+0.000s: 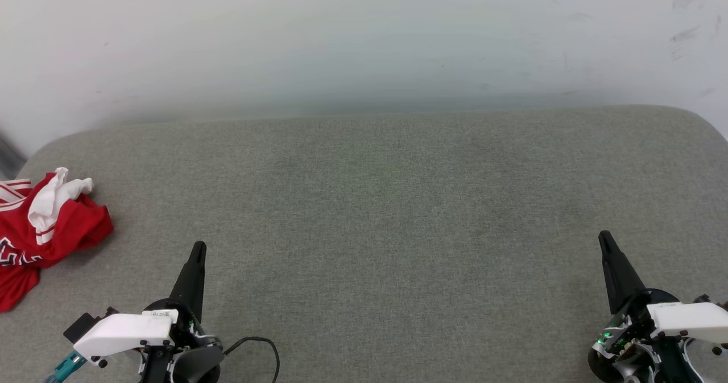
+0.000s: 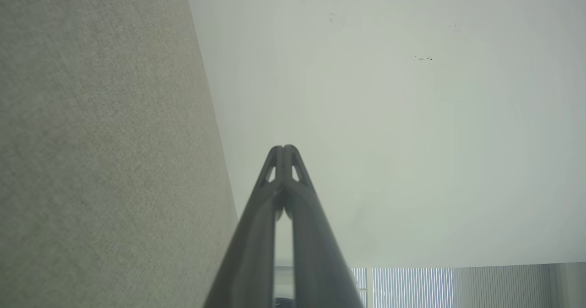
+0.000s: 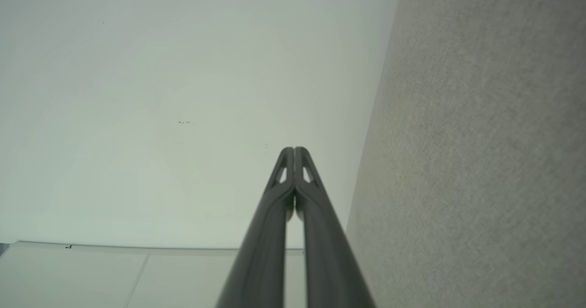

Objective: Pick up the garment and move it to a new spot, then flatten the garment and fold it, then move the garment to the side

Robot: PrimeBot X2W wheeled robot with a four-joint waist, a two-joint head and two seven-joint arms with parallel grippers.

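The garment point(image 1: 42, 232), a red jersey with white sleeve cloth and striped trim, lies crumpled at the far left edge of the grey cushioned surface point(image 1: 375, 212), partly cut off by the head view's border. My left gripper point(image 1: 198, 249) rests low at the lower left, to the right of the garment and apart from it, shut with nothing in it; its fingertips point(image 2: 284, 148) meet in the left wrist view. My right gripper point(image 1: 604, 238) sits at the lower right, far from the garment, shut and empty, with its fingertips point(image 3: 293, 149) pressed together.
A pale wall point(image 1: 364, 41) rises behind the surface's back edge. A dark cable point(image 1: 267, 346) loops beside my left wrist. The surface's rounded corners show at the far left and far right.
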